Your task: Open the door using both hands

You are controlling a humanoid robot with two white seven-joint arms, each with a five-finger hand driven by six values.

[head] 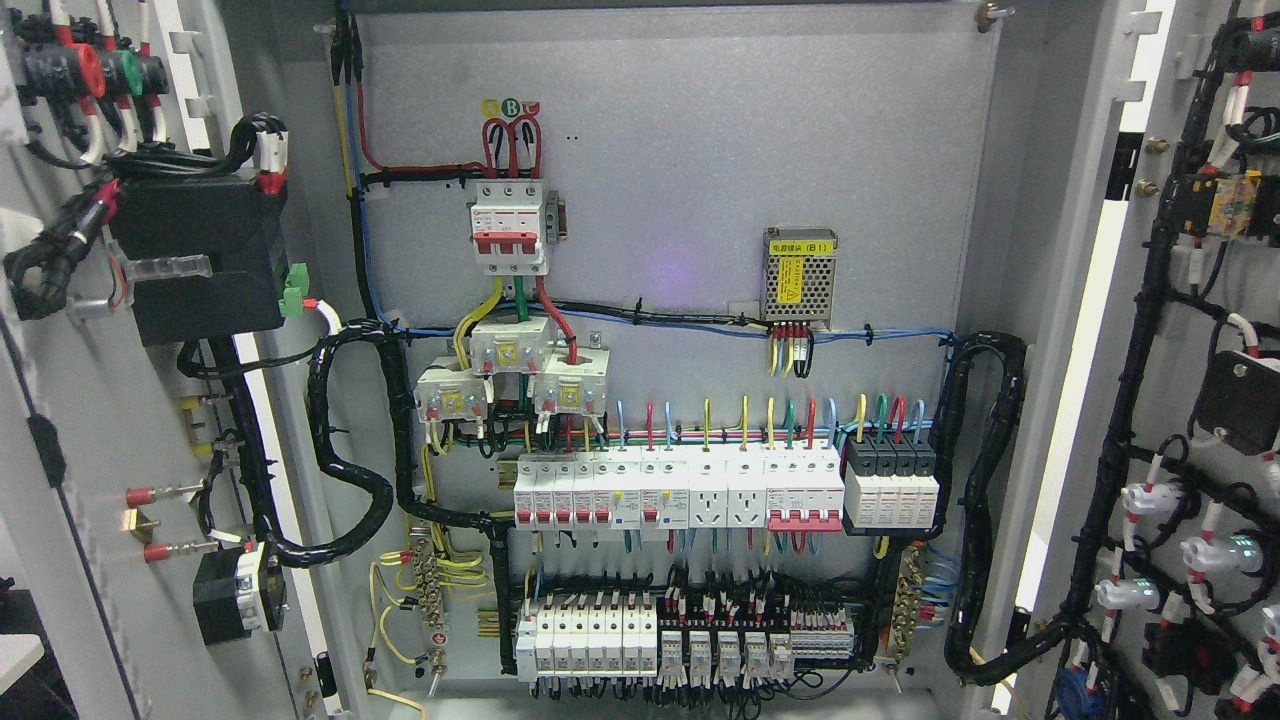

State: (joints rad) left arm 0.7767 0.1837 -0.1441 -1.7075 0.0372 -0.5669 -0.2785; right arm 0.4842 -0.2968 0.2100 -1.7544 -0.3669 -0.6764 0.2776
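Cabinet: grey back panel (680, 150), breakers (600, 490) wired across it.
Doors: left door (60, 420) and right door (1200, 400) swung wide.
Fingers: no hands visible, cannot tell.

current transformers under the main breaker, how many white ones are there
3, clustered below the main breaker: one on top in the middle, one lower left, one lower right. Wires may hide others.

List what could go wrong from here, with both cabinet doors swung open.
1. Neither robot hand is in view, so nothing visibly holds the left door or right door; either might swing back.
2. The black cable bundles loop from the doors into the cabinet and could strain if the doors go wider.
3. The breakers sit exposed to a stray reach.
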